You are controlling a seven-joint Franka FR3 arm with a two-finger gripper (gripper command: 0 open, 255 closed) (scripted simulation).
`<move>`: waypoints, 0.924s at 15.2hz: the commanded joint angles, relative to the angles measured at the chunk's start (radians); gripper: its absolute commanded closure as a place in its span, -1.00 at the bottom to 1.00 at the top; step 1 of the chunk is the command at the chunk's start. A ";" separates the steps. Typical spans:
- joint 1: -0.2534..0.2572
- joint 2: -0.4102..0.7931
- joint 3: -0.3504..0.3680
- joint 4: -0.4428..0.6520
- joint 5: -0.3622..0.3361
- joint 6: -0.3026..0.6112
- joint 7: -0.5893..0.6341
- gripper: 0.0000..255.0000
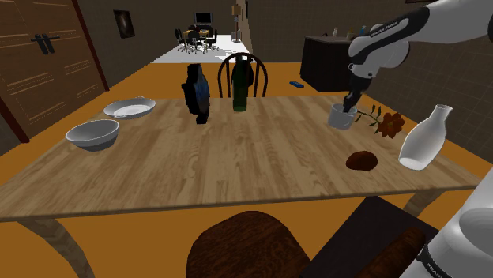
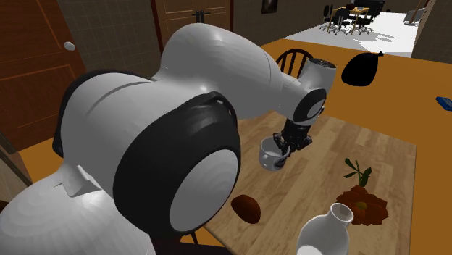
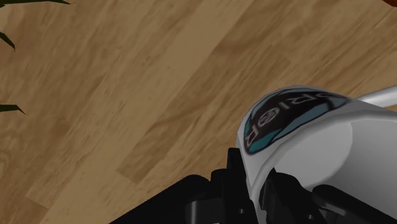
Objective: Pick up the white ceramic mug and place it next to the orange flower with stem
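Placement step. The gripper (image 1: pixel 348 104) is closed on the rim wall of the white mug (image 1: pixel 341 118), which sits right of centre in the shoulder view, just left of the orange flower (image 1: pixel 389 124) lying on the wooden surface (image 1: pixel 237 158). Whether the mug's base touches the surface cannot be told. Good practice is to lower vertically, keep the mug upright and clear of the petals, and release only once seated. The white vase (image 1: pixel 425 138) stands near.

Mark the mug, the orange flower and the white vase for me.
white mug (image 1: pixel 340 121), shoulder view, on its side wall.
orange flower (image 1: pixel 391 124), shoulder view, on the bloom.
white vase (image 1: pixel 420 148), shoulder view, on its belly.
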 commanded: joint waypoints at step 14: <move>-0.007 0.095 0.011 -0.103 0.075 0.182 -0.063 1.00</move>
